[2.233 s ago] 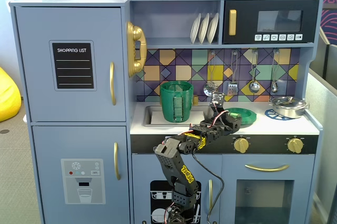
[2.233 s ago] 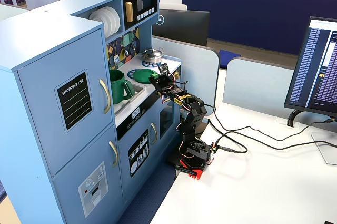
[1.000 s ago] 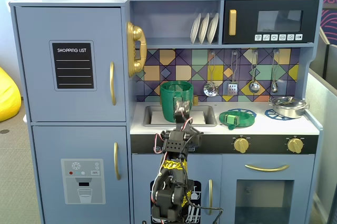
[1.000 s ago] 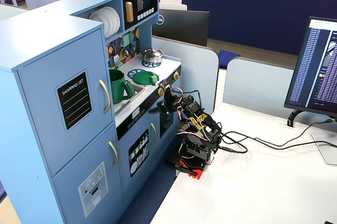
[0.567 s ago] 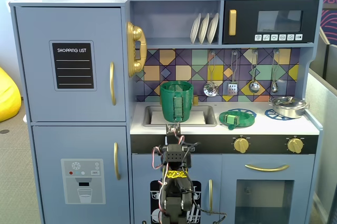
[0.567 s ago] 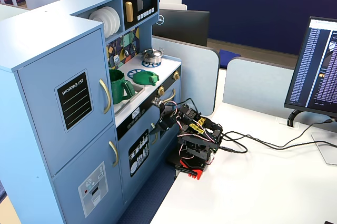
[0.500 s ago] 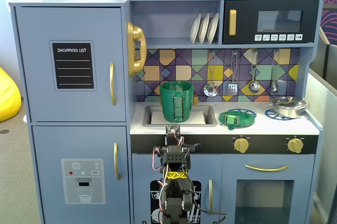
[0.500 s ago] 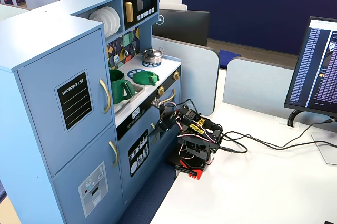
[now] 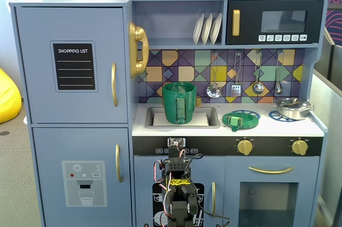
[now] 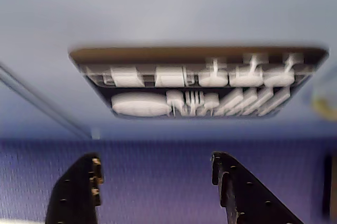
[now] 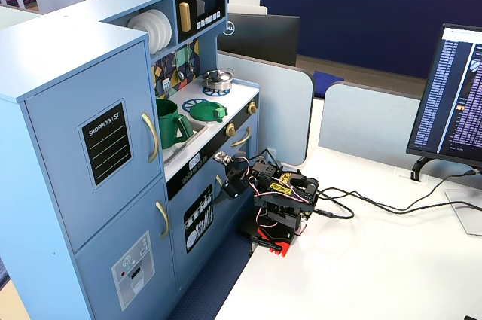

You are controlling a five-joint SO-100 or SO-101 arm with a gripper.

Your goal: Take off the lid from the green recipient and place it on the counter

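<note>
The green recipient [image 9: 179,102] stands upright and uncovered in the sink; a fixed view from the side shows it too [image 11: 172,124]. The lid [image 9: 241,118] lies flat on the counter [image 9: 288,126] over a blue burner print, to the right of the sink, and shows as a green disc [image 11: 207,111] from the side. My arm [image 9: 177,184] is folded low against the cabinet front, below counter height and well away from both. In the wrist view my gripper [image 10: 155,158] is open, its two black fingers [image 10: 79,192] spread wide with only purple floor between them.
A silver pot [image 9: 292,107] sits on the far right burner print. The dishwasher print [image 10: 200,84] on the lower cabinet door fills the upper wrist view. Gold knobs [image 9: 245,146] and a drawer handle [image 9: 270,170] line the cabinet front. A monitor [image 11: 456,94] stands on the desk.
The gripper was over the lid on the counter, then let it go and drew back. The arm has since folded down in front of the cabinet, sinking slightly lower over the last half second.
</note>
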